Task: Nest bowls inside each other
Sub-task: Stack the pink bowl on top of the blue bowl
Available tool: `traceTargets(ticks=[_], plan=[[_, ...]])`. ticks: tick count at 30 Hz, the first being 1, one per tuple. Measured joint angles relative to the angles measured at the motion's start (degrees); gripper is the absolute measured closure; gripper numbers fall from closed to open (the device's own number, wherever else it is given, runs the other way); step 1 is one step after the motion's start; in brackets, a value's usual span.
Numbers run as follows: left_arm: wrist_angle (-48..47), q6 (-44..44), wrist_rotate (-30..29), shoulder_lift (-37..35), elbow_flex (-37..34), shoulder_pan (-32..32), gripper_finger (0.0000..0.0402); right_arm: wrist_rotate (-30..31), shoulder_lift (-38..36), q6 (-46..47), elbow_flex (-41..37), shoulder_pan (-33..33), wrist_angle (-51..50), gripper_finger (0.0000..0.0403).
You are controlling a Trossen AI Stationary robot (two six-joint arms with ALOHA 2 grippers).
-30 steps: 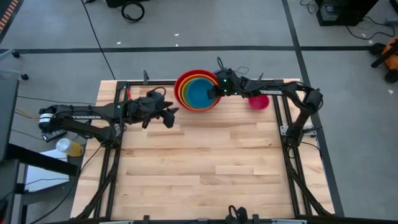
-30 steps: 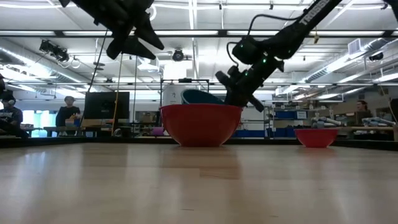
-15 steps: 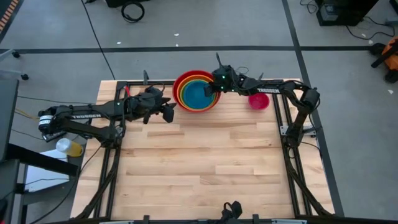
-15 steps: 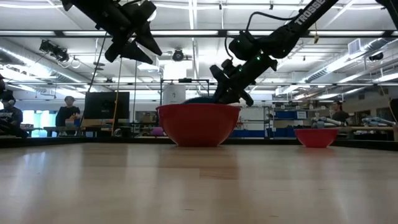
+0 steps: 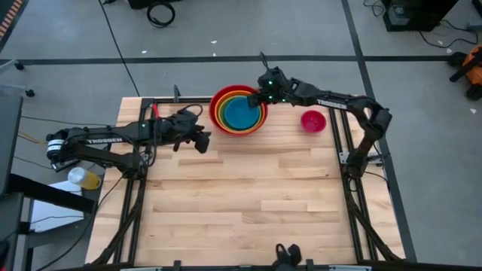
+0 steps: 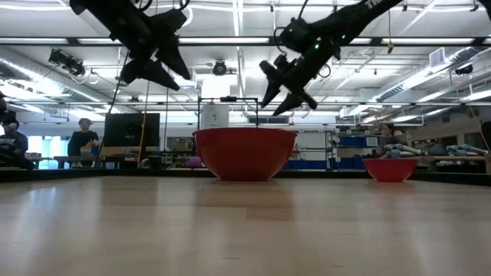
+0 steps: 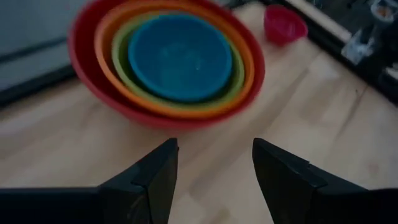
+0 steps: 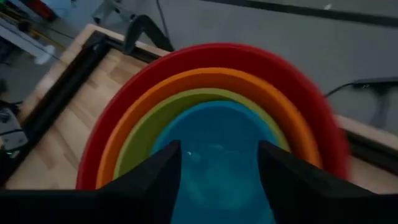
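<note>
Four bowls sit nested at the table's far middle: red (image 5: 218, 102) outermost, then orange (image 8: 205, 84), lime green (image 8: 161, 115) and blue (image 5: 241, 113) innermost. The small magenta-pink bowl (image 5: 312, 120) stands alone on its base to their right. My right gripper (image 6: 280, 90) hovers open above the stack's right rim, fingers slanting down, touching nothing. My left gripper (image 5: 202, 140) hangs open in the air to the left of the stack and nearer than it, facing the bowls (image 7: 168, 59).
A black metal frame (image 5: 339, 135) runs along the table's left, right and far edges. The bare wooden tabletop (image 5: 248, 203) stretches toward the near edge. In the low view, people sit at desks in the room beyond the table.
My right gripper has opened, let go of the blue bowl and risen clear above the stack. The blue bowl, which stuck up tilted above the red rim, has sunk into the green bowl and now lies level inside it.
</note>
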Motion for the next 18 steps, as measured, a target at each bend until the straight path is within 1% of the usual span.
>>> traceTargets(ticks=[3, 6, 9, 12, 13, 15, 18], plan=[[-3.12, -1.07, 2.7, 0.0, 0.0, -0.02, 0.0194, 2.23, -3.36, -2.39, 0.28, -0.01, -4.94, 0.019], [-5.57, -1.33, 3.33, 0.0, 0.0, -0.02, 0.0194, 2.37, -5.81, -4.27, 0.33, -0.43, -8.76, 0.0193], [-5.89, -0.78, 3.39, 0.0, 0.0, -0.02, 0.0194, 2.05, -5.28, -4.63, 0.35, -0.66, -9.51, 0.0204], [-5.0, 0.58, 3.5, -0.01, 0.0, 0.0, 0.0194, 0.44, -4.36, -4.63, 0.26, -0.25, -10.96, 0.0221], [-4.76, 0.52, 3.49, -0.01, 0.0, 0.0, 0.0194, 0.89, -4.24, -4.7, 0.26, 0.28, -11.87, 0.0226], [-4.83, 0.18, 3.57, -0.04, 0.0, -0.06, 0.0194, 3.35, -4.47, -6.54, 0.28, 0.95, -14.61, 0.0236], [-7.04, 0.06, 5.66, -0.68, 0.0, -0.46, 0.0194, 8.05, -4.57, -10.2, 0.28, 1.15, -21.63, 0.0247]])
